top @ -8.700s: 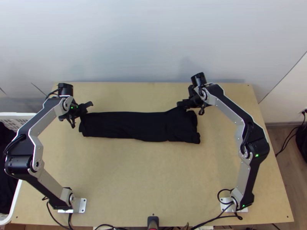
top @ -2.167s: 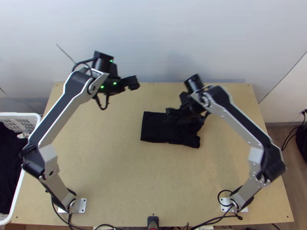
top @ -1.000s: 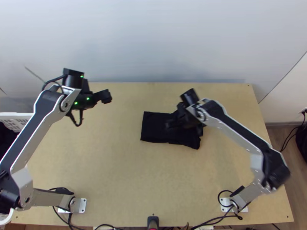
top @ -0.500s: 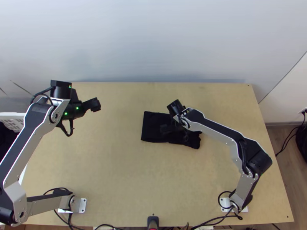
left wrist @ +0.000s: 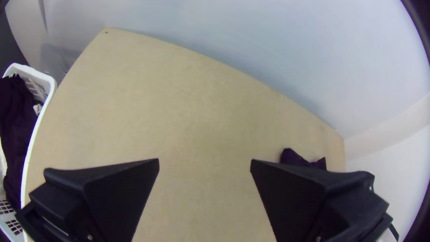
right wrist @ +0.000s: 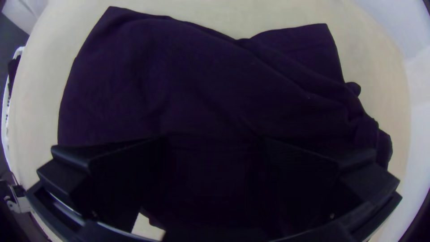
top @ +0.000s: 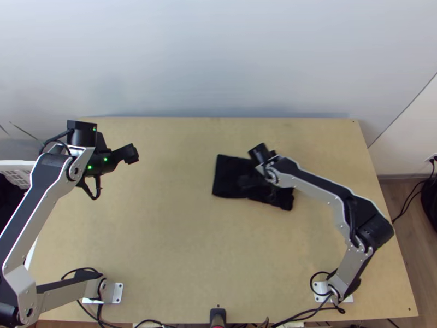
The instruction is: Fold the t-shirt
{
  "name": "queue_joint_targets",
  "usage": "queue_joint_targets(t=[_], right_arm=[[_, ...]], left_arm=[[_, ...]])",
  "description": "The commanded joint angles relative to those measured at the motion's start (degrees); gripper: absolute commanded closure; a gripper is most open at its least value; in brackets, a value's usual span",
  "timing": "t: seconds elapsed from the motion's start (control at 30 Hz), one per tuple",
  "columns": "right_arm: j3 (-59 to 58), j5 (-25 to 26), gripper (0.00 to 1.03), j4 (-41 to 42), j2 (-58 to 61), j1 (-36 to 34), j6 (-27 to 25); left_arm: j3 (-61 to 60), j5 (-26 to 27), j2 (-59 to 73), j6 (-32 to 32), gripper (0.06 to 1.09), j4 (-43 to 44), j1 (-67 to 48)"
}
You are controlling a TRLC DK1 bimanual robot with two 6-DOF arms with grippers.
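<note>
Black fabric t-shirt, folded into a compact, rumpled bundle, lies right of the middle of the light wooden table. Over that side, at the t-shirt, the black flat-fingered right gripper has its fingers spread. The black flat-fingered left gripper, also spread wide, hangs over the table's far left part.

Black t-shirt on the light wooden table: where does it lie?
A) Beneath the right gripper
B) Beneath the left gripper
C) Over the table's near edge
A: the right gripper is over the black t-shirt, which lies on the table.
</note>
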Motion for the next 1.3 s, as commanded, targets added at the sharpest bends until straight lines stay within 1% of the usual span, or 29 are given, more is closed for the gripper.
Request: queue_joint_targets(t=[0.0, 0.17, 0.33, 0.47, 0.6, 0.9, 1.07, 1.1, 1.17, 1.27], right_arm=[[-1.5, 1.2, 0.04, 0.3, -1.3, -9.6, -1.8], [-1.5, 1.2, 0.04, 1.8, -1.7, -20.6, -3.7], [0.7, 1.2, 0.04, 4.3, -0.5, -31.5, -4.3], [3.9, 1.7, 0.04, 4.5, 2.0, -37.8, -3.7], [7.8, 2.6, 0.04, 4.7, 5.5, -42.1, -1.9], [19.8, 3.5, 0.04, 4.3, 15.0, -45.4, -0.5], [21.8, 3.3, 0.04, 3.7, 13.9, -44.9, 1.0], [21.6, 2.4, 0.04, 3.6, 12.5, -44.7, 1.3], [21.5, -1.2, 0.04, 3.5, 9.7, -44.6, 2.1], [21.6, -4.5, 0.04, 3.5, 5.3, -44.1, 2.2]], left_arm=[[-1.6, -0.8, -0.4, 0.0, 0.1, 0.9, 0.0], [-2.8, -1.4, -1.3, 0.1, 0.1, 1.1, 0.3], [-4.5, -1.5, -2.8, 0.3, 0.1, 1.2, 0.7], [-6.0, -1.5, -3.9, 0.4, 0.1, 1.1, 0.7], [-7.2, -1.7, -4.8, 0.9, 0.1, 1.2, 1.2], [-9.1, -2.0, -6.3, 2.4, 0.1, 1.2, 3.0], [-9.9, -2.0, -7.1, 2.9, 0.1, 1.2, 4.0], [-10.1, -2.0, -7.3, 2.9, 0.1, 1.3, 4.1], [-10.2, -2.0, -7.7, 2.9, 0.1, 1.6, 4.6], [-10.0, -3.6, -8.4, 3.0, 0.1, 2.6, 4.7]])
